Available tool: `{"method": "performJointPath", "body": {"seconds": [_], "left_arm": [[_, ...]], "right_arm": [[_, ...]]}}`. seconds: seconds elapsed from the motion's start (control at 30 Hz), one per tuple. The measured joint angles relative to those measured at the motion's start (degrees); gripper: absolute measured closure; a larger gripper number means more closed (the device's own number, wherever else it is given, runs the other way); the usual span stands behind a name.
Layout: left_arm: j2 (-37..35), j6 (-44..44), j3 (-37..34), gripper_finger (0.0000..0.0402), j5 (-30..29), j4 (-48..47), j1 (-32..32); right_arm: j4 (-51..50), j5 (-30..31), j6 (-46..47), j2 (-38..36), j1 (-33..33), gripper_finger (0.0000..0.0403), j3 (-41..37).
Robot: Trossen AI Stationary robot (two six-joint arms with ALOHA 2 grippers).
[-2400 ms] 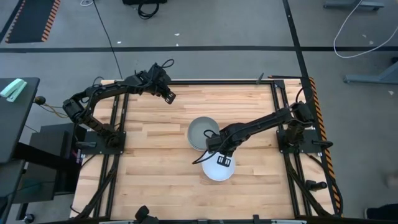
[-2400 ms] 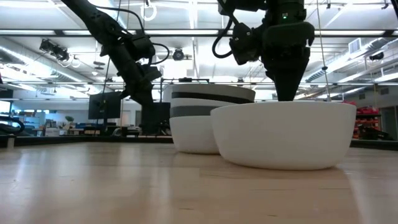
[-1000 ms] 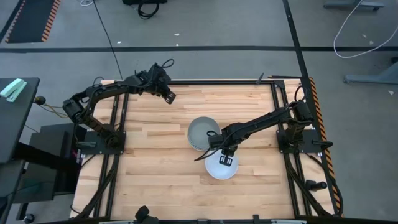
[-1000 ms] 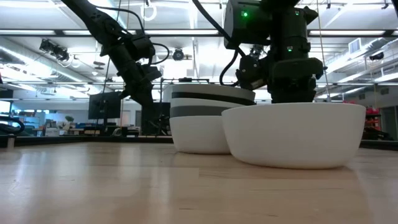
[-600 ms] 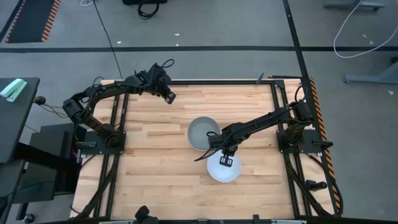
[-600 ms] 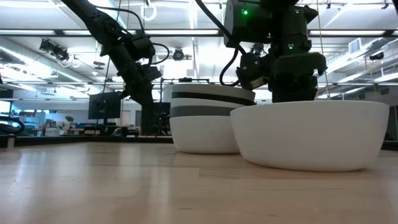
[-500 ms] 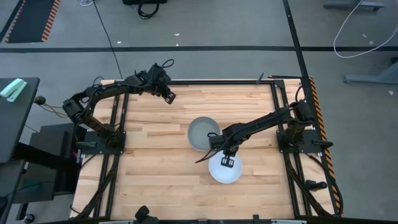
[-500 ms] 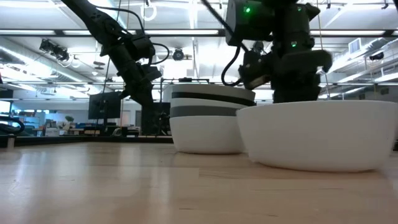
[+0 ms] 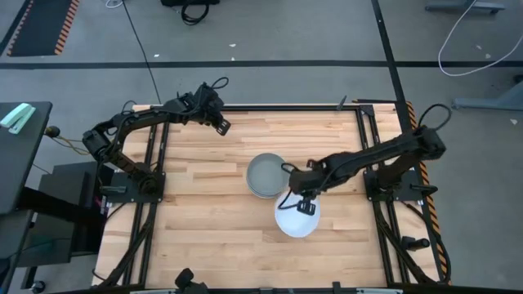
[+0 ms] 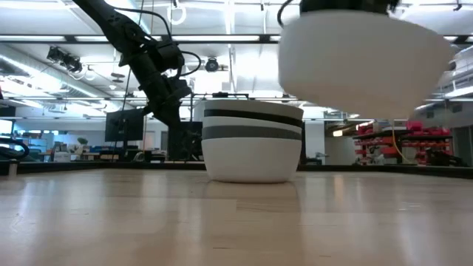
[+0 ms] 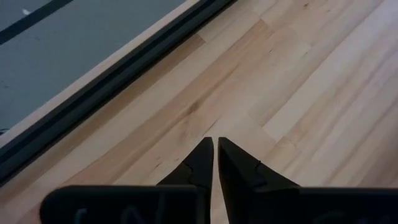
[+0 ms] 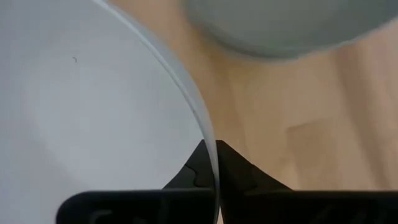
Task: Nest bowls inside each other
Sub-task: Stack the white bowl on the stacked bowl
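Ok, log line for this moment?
right end effector: shut on white bowl rim, lifted | stack: on table | left end effector: idle, far edge

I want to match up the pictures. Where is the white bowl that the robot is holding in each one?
High view: the round white bowl is below the middle, under the right gripper.
Low view: top right, lifted off the wooden table.
Left wrist view: not in it.
Right wrist view: fills the left side, its rim between the gripper's fingers.
Shared landmark: the stack of nested bowls beside it.
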Motion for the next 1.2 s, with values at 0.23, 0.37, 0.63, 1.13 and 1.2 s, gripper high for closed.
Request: {"method": "performJointPath", "body": {"seconds": [0.23, 0.37, 0.63, 1.13, 1.2], "left_arm": [[0.0, 1.2, 0.0, 0.0379, -0.3, 1.6, 0.0], [0.0, 1.9, 0.0, 0.0385, -0.3, 1.7, 0.0], [0.0, 1.8, 0.0, 0.0375, -0.3, 2.0, 0.0], [0.0, 1.8, 0.0, 0.0383, -0.3, 2.6, 0.0], [0.0, 1.8, 0.0, 0.0383, -0.3, 2.6, 0.0]], "right_arm": [[1.0, 0.9, -3.6, -3.9, -5.5, 0.0401, 0.8], [0.9, 0.9, -7.4, -3.6, -9.3, 0.0401, 4.5], [-2.6, 0.9, -13.1, -0.2, -15.1, 0.0402, 17.6], [-22.2, -0.8, -12.1, 17.5, -22.5, 0.0402, 44.3], [-23.3, -1.3, -12.2, 19.6, -23.0, 0.0402, 46.4]]}}
